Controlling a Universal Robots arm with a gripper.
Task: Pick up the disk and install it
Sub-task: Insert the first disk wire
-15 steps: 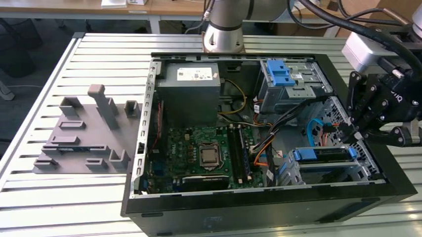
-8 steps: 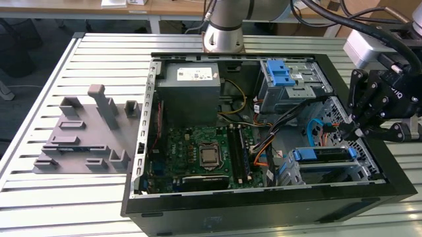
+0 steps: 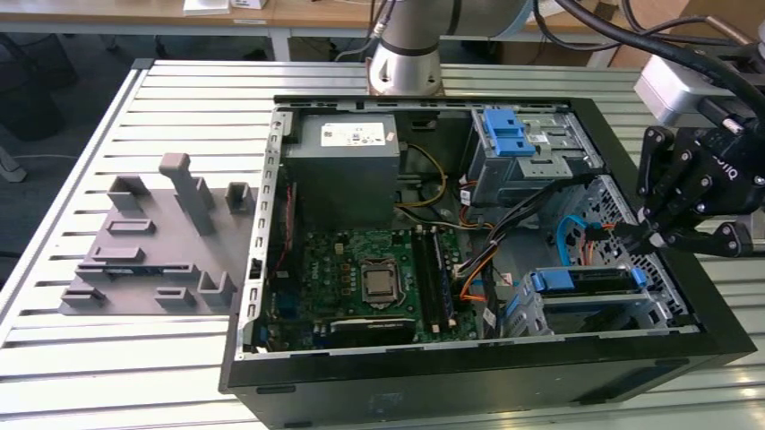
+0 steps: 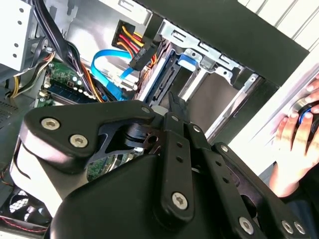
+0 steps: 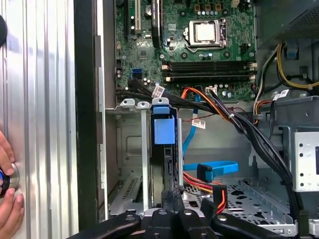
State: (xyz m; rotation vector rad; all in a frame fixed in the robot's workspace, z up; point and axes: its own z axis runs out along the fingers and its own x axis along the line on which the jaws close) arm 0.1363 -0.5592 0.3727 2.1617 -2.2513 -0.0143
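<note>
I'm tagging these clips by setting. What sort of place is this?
Probably a robotics lab or workshop bench: an open black computer tower case lies on its side on a slatted silver metal table, a grey robot arm base stands at the table's far edge, and wooden desks run behind.

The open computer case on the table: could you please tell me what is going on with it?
The robot arm's gripper is poised at the drive cage in the computer case, on the exterior view's right. The disk, with its blue bracket, sits slotted in that cage, right by the gripper. A person's hand rests beside the case.
</note>
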